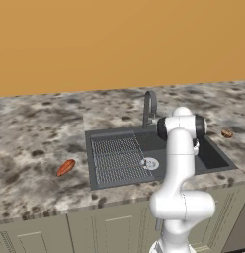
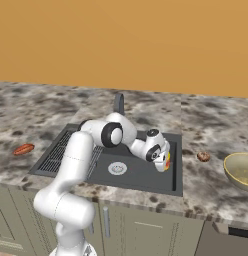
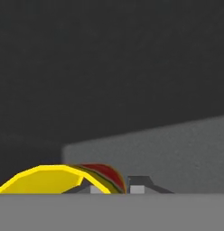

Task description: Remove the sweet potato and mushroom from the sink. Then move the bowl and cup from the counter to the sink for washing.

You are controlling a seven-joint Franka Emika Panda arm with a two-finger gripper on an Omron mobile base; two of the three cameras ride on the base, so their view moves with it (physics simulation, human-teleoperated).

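Observation:
In the hand view, the yellow cup with its red mark sits low in front of the dark sink wall. My gripper is shut on the cup's wall, one tip inside the rim and one outside. From the right base view the hand reaches down into the sink at its right side, and a sliver of the cup shows under it. The sweet potato lies on the counter left of the sink. Right of the sink rests the mushroom. The tan bowl stands on the counter at the far right.
The grey arched faucet rises behind the basin. A ribbed drainer grid covers the sink's left half, and the round drain lies near the middle. The counter's front edge runs just below the sink.

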